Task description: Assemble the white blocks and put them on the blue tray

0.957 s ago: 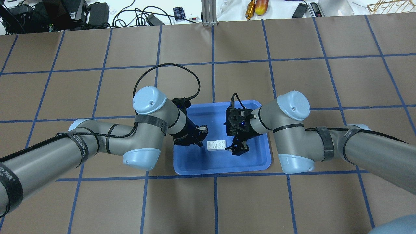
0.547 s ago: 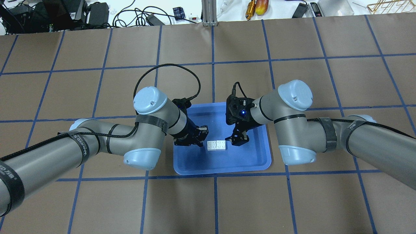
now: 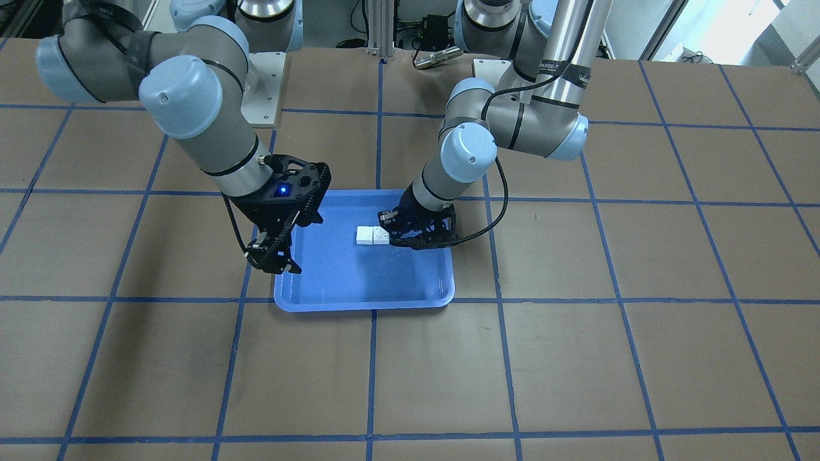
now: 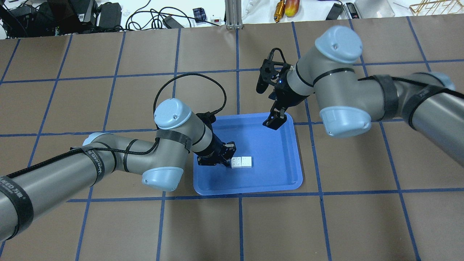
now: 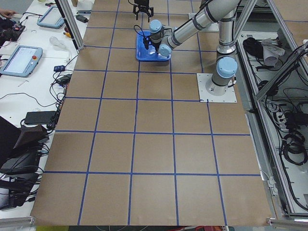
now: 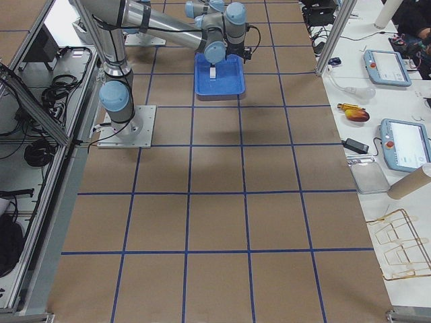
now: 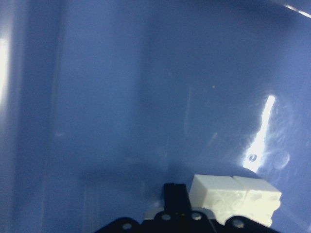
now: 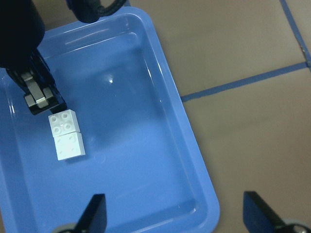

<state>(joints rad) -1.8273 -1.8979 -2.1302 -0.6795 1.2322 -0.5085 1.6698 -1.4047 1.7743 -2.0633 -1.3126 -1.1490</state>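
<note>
The white blocks (image 4: 242, 162) lie joined as a short bar, studs up, on the floor of the blue tray (image 4: 270, 170); they also show in the front view (image 3: 372, 235) and the right wrist view (image 8: 65, 134). My left gripper (image 4: 227, 158) is low in the tray, its jaws together, with its tip right beside the bar's left end (image 7: 235, 201); it holds nothing. My right gripper (image 4: 273, 122) is open and empty, raised above the tray's far right corner, well apart from the blocks. In its wrist view the fingertips (image 8: 95, 213) stand wide apart, one over the tray (image 8: 141, 145), the other over the table.
The tray (image 3: 365, 306) sits on a brown table with a blue tape grid. Cables and power supplies (image 4: 108, 14), an aluminium post (image 4: 232, 14) and small tools lie along the far edge. The left arm's elbow (image 4: 161, 179) hangs beside the tray's left rim.
My right gripper has left the bar's right end, risen and moved to the tray's far right corner. The left gripper has shifted slightly towards the blocks. The blocks have not moved.
</note>
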